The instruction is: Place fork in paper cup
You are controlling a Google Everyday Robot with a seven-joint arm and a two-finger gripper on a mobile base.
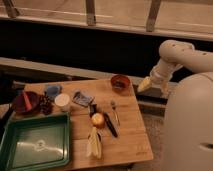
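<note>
While fork (115, 112) lies untouched at 3 o'clock of cup (62, 101) | we log gripper (152, 89) at fork's 2 o'clock, approach pending | jaws: open

The single camera sits high and looks steeply down over the wooden surface (131, 141), which fills the lower left at middling range. The robot's pale body (187, 130) crowds the near right edge. Its claw (144, 85) hangs just off the surface's far right corner, before a dark wall (75, 50).
</note>
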